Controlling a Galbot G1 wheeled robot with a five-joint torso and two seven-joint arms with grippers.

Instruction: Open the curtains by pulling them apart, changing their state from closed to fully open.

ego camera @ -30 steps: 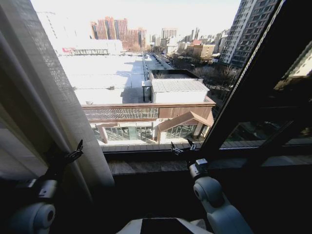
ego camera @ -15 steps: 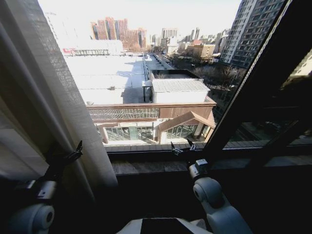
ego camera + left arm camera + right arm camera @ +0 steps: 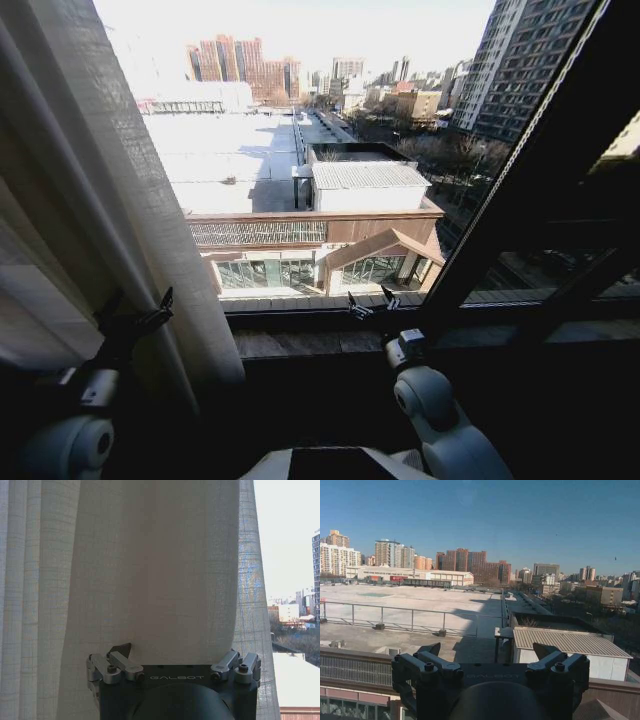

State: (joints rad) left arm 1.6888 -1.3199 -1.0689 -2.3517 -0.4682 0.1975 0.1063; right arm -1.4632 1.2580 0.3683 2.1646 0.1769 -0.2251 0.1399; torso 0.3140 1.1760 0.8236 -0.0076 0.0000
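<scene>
One curtain hangs bunched along the left of the window in the head view, in cream folds with a sheer edge. My left gripper is low down against its folds, fingers apart. In the left wrist view the fabric bulges between the spread fingers of that gripper; one dark fingertip shows and the other is behind the cloth. My right gripper stands open just above the sill, in front of bare glass. In the right wrist view nothing lies between its fingers, with rooftops beyond.
A dark stone window sill runs across below both grippers. A thick dark window frame bar slants up the right side. Between the curtain and the bar the glass looks out on buildings.
The whole head view has shifted slightly, and the curtain's sheer edge now sits a little farther right in the picture. Both grippers keep their places and stay open.
</scene>
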